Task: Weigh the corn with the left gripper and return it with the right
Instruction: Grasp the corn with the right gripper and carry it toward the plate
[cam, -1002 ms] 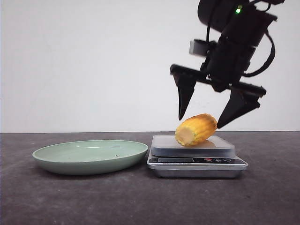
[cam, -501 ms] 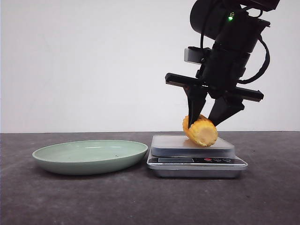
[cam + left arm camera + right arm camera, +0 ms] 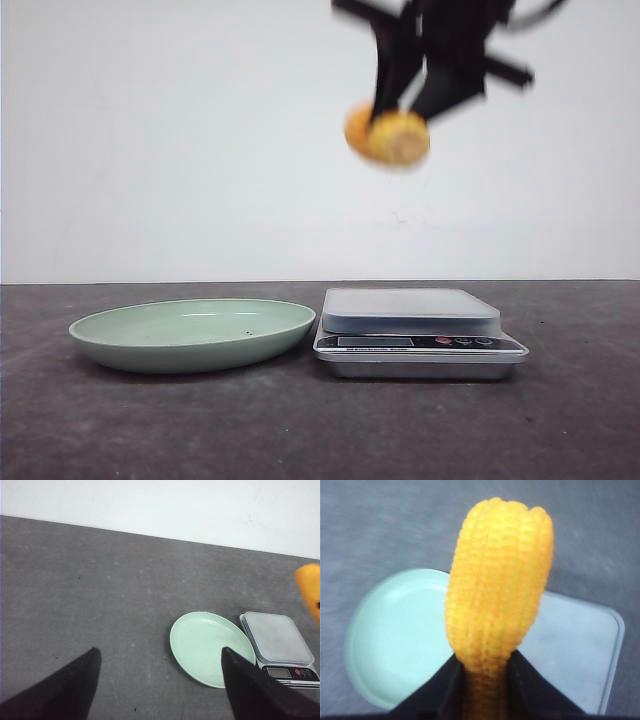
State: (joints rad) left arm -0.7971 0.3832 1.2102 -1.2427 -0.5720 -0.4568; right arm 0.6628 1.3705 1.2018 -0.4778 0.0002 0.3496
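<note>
Corn [image 3: 392,137] hung high above the scale [image 3: 411,311], pinched near one end by the right gripper [image 3: 408,100]; the left gripper [image 3: 160,680] stood apart, holding nothing. Stiff, light and rounded, it would probably roll, so a mid-cob grip across the kernels looked safer before setting it on the plate [image 3: 110,330].

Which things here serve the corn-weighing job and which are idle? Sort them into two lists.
In use:
- corn, held high above the table
- right pincer, shut on the corn
- scale, its platform bare
- green plate, bare, left of the scale, probably where the corn returns

Idle:
- left pincer, open, holding nothing
- dark table
</note>
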